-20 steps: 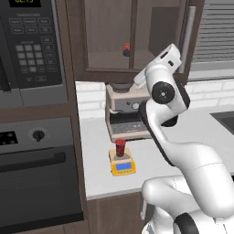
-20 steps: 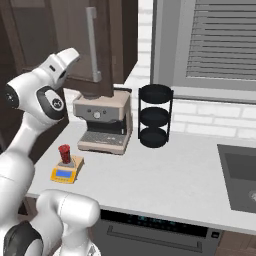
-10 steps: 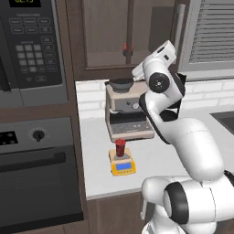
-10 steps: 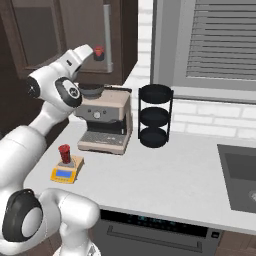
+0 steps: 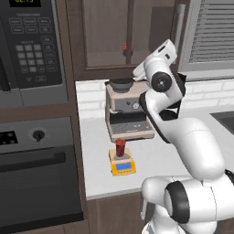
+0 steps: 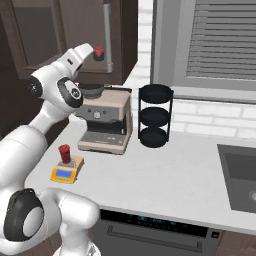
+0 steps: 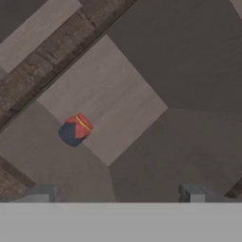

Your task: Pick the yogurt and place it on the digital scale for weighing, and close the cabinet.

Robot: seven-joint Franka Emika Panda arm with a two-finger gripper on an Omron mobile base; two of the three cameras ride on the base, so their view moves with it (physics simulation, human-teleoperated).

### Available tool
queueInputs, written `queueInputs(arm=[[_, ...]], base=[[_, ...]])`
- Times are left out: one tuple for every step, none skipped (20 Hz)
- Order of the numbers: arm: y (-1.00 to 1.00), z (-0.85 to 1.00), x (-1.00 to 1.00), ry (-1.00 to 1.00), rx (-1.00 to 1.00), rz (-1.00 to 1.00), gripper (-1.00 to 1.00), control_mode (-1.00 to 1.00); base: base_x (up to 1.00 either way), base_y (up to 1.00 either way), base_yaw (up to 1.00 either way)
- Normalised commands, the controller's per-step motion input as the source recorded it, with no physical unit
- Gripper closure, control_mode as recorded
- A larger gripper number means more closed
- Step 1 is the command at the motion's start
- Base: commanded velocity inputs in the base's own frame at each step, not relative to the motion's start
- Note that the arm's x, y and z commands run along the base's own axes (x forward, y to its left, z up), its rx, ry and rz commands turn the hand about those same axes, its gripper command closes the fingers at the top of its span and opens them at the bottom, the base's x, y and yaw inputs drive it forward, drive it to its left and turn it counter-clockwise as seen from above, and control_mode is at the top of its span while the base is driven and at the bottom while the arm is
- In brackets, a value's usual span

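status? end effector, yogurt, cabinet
End effector open, empty, raised at the cabinet. Yogurt upright on digital scale. Cabinet closed; small red-and-blue jar inside.

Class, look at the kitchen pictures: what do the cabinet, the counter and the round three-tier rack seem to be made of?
Cabinet: dark brown wood, matte, judging by the panelled door and faint grain.
Counter: smooth pale grey, probably stone or laminate; no pattern shows.
Rack: black, likely metal, with thin uprights and round trays.

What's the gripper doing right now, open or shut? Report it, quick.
Gripper: open and empty, fingertips spread wide, pointed at the cabinet and the small round red-and-blue thing on its shelf.
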Motion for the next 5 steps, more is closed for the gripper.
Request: queueInputs(arm=[[-0.2, -0.31, 0.56, 0.0, 0.03, 0.0, -1.0, -1.0], [-0.22, -0.36, 0.57, 0.0, 0.03, 0.0, -1.0, -1.0], [-0.22, -0.4, 0.58, 0.0, 0.03, 0.0, -1.0, -1.0], [-0.23, -0.39, 0.59, 0.0, 0.03, 0.0, -1.0, -1.0], [-0.21, -0.46, 0.65, 0.0, 0.02, 0.0, -1.0, -1.0]], base=[[0.0, 0.0, 0.0], [0.0, 0.0, 0.0], [0.0, 0.0, 0.0], [0.0, 0.0, 0.0], [0.0, 0.0, 0.0]])
